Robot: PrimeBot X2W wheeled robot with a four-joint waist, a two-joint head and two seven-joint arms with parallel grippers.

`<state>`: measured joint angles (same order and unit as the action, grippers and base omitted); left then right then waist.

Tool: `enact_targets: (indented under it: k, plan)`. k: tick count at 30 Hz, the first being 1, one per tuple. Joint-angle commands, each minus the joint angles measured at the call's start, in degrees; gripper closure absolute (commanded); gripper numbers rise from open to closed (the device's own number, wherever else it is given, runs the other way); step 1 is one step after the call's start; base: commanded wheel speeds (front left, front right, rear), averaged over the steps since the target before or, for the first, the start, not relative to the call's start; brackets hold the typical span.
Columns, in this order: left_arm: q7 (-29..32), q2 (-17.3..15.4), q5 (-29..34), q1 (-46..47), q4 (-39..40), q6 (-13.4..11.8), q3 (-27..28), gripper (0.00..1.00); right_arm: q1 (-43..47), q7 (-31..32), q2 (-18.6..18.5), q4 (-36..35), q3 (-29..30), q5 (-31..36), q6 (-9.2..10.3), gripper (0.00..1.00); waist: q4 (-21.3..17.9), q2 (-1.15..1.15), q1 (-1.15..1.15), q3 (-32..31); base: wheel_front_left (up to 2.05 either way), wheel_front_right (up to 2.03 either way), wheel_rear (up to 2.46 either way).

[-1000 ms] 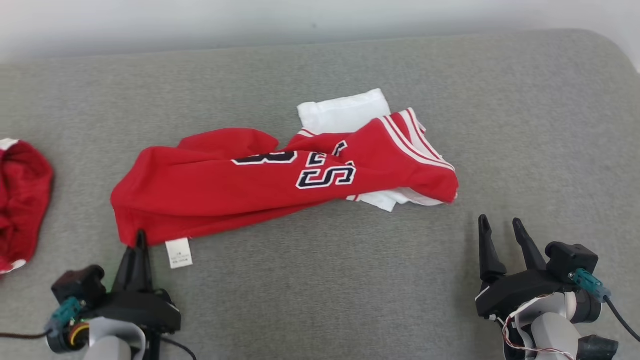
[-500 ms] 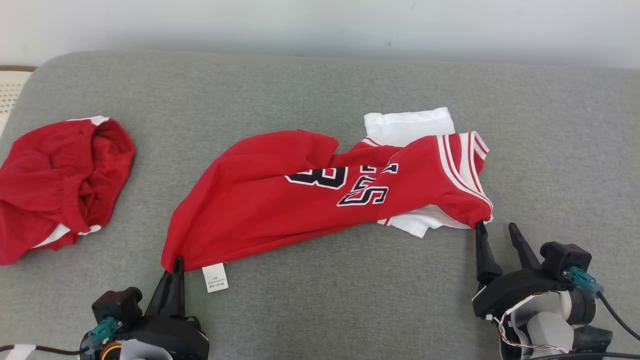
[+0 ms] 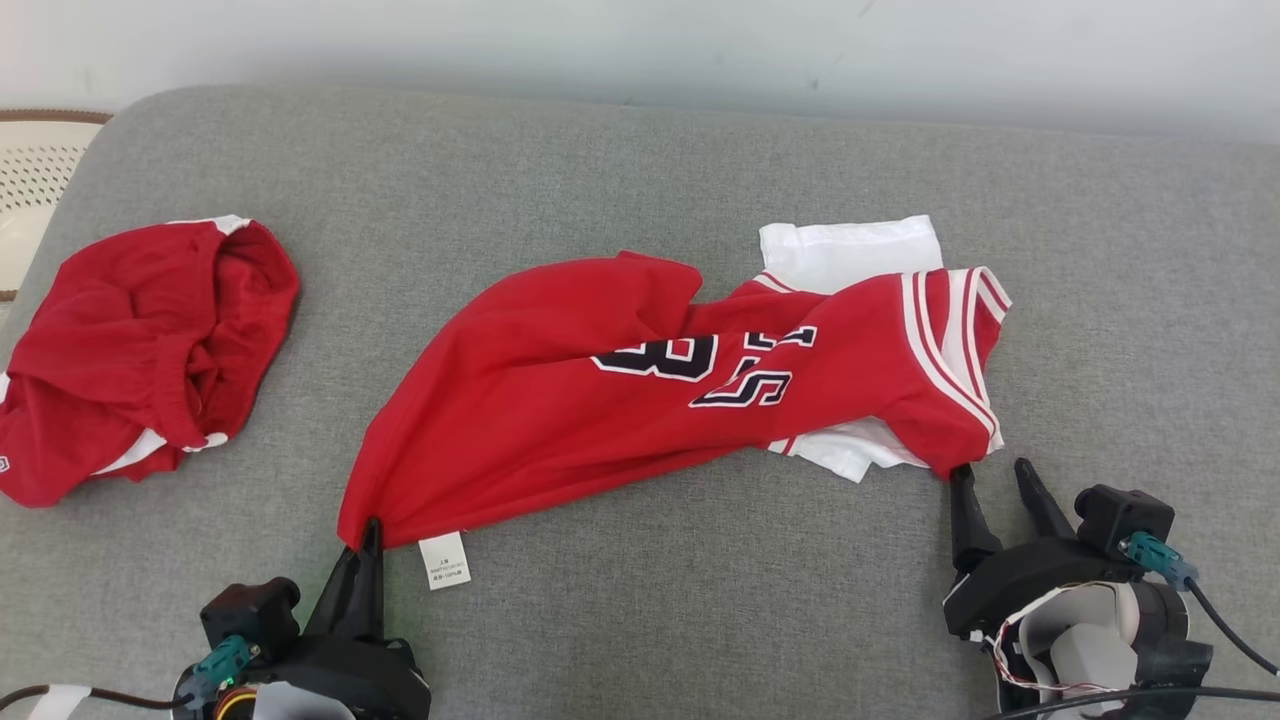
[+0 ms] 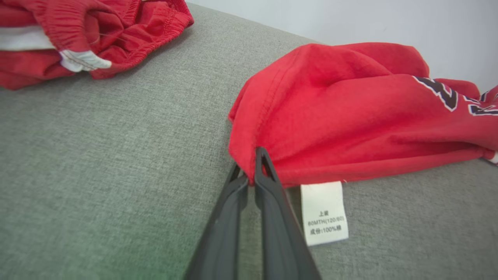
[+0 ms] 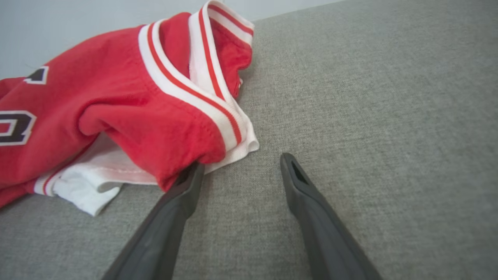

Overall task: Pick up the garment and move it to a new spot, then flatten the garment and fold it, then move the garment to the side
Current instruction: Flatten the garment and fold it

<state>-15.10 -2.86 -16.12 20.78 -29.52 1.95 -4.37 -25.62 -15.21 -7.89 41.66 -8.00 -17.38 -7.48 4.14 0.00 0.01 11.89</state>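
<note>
The jersey (image 3: 600, 420), red with dark, white-edged numerals (image 3: 700, 365) across it, lay crumpled and stretched sideways in the middle of the grey fabric cushion (image 3: 640, 620). Far to its left, well apart, a bunched pair of red shorts (image 3: 140, 350) sat near the cushion's edge. The left gripper (image 3: 371, 525) had its fingers closed on the jersey's near left hem corner, the cloth puckered into the pinch, and a white care label (image 3: 444, 560) hung just beside them. Further right, striped trim (image 3: 950, 340) in red and white edged the jersey's right end, with white cloth (image 3: 850, 250) showing behind and beneath it. The right gripper (image 3: 991, 468) had its fingers spread apart, one tip touching the jersey's near right corner, the other over bare cushion.
</note>
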Motion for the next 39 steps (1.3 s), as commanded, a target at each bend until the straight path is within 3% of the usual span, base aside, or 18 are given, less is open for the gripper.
enact_targets:
  k: [1, 6, 8, 9, 10, 11, 21, 29, 35, 39]
  plan:
    - [-0.1, -0.1, -0.6, -1.1, -0.3, 0.0, -0.1, 1.00, -0.4, 0.2, 0.3, 0.8, -0.2, -0.3, -0.02, 0.00, 0.1, 0.00, -0.01, 0.1, 0.00, 0.00, 0.00]
    - [-0.1, -0.1, -0.8, -0.8, -0.4, 0.2, -0.4, 1.00, -1.9, 0.2, 0.5, 2.8, 0.1, -0.8, -0.02, 0.00, 0.7, 0.00, -0.01, 0.7, 0.00, 0.00, 0.00]
    - [-0.1, -0.1, -0.7, -0.4, -0.5, 0.2, -0.6, 1.00, -2.8, 0.2, 0.5, 3.9, 0.1, -1.1, -0.02, 0.25, 1.1, 0.00, -0.01, 1.1, 0.00, 0.00, 0.00]
    - [-0.1, -0.1, -0.7, -0.3, -0.5, 0.3, -0.7, 1.00, -3.2, 0.3, 0.6, 4.4, 0.0, -1.3, -0.02, 0.53, 1.2, 0.00, -0.01, 1.2, 0.00, 0.00, 0.00]
    - [-0.1, -0.1, -0.7, -0.2, -0.6, 0.3, -0.7, 1.00, -3.6, 0.3, 0.7, 4.7, -0.1, -1.5, -0.02, 0.73, 1.4, 0.00, -0.01, 1.2, 0.00, 0.00, 0.00]
    - [-0.1, -0.1, -0.6, -0.2, -0.7, 0.3, -0.7, 1.00, -4.0, 0.3, 0.6, 4.7, -0.4, -1.5, -0.02, 1.00, 1.5, 0.00, -0.01, 1.3, 0.00, 0.00, 0.00]
    - [-0.1, -0.1, -0.1, 0.5, 3.4, 0.6, 0.8, 1.00, -2.7, 0.1, -2.0, -6.7, 1.5, -4.2, -0.02, 1.00, -1.5, 0.00, -0.01, -1.6, 0.00, 0.00, 0.00]
    - [-0.1, -1.7, 4.2, 9.2, 6.6, 3.0, 2.7, 1.00, -7.3, 0.1, -5.2, -17.9, 1.6, -7.2, -0.02, 1.00, -5.1, 0.00, -0.01, -6.0, 0.00, 0.00, 0.00]
    - [-0.1, -3.4, 5.3, 17.8, 5.3, 4.3, 3.0, 1.00, -12.5, 0.1, -6.3, -20.5, 2.4, -8.1, 0.00, 1.00, -6.0, 0.00, -0.01, -8.4, 0.00, 0.00, 0.00]
    - [-0.1, -3.3, 4.1, 18.9, 4.2, 4.7, 3.4, 1.00, -12.3, 0.1, -6.1, -20.0, 2.0, -8.1, 0.00, 1.00, -6.1, 0.00, -0.01, -9.2, 0.00, 0.00, 0.00]
